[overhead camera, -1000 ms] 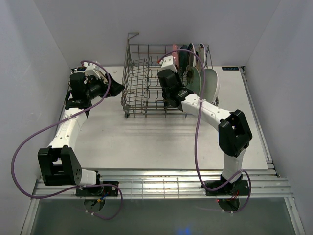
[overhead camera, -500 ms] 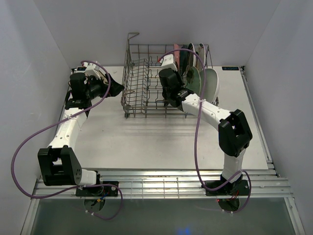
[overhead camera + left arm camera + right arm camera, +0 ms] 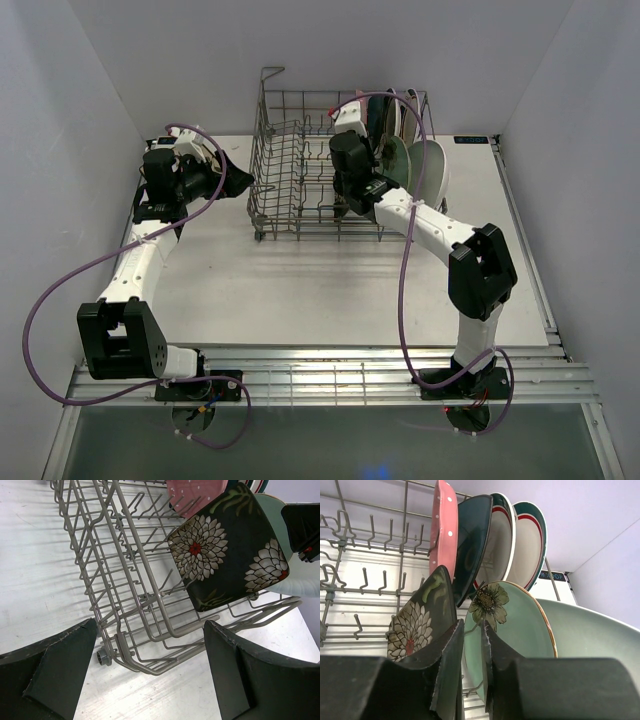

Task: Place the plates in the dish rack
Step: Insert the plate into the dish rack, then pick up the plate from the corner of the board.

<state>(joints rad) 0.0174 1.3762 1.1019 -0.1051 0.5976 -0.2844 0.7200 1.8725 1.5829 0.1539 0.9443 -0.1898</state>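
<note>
Lower centre, right gripper (image 3: 472, 630) parted by a narrow slit, gripping nothing; dark floral square ceramic plate (image 3: 420, 622) stands just left, in the grey wire dish rack (image 3: 370, 587).

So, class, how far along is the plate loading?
Done: seven plates stand at the right end of the rack. In hand: nothing; the right gripper, jaws barely apart, is beside the dark floral plate; the left gripper is open, empty. Left: no loose plate shows.
</note>
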